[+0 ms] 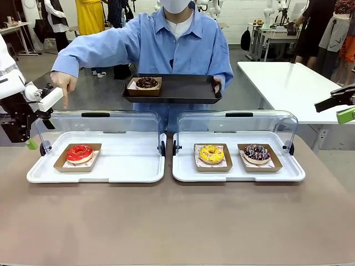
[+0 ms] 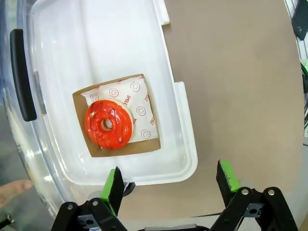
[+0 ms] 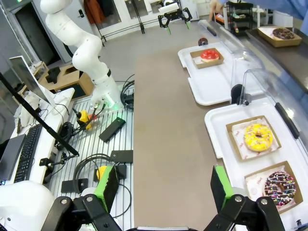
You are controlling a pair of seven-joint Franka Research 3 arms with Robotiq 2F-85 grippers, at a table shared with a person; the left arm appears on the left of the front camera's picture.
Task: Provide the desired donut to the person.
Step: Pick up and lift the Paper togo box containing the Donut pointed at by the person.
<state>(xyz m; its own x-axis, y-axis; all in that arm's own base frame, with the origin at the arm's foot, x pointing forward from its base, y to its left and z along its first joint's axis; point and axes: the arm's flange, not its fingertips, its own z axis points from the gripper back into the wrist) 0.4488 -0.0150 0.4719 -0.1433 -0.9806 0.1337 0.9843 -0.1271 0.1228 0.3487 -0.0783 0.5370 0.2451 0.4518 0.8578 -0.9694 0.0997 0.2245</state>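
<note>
Our left gripper (image 2: 169, 179) and right gripper (image 3: 165, 179) both stand wide open, one at each side.
The left one hangs with its fingers (image 2: 114, 185) pointing down, green pads far apart, nothing between them; our white left arm (image 3: 84, 43) rises from its base, bends and reaches forward; the right one's fingers tilt downward, spread just as wide, gripping nothing.
</note>
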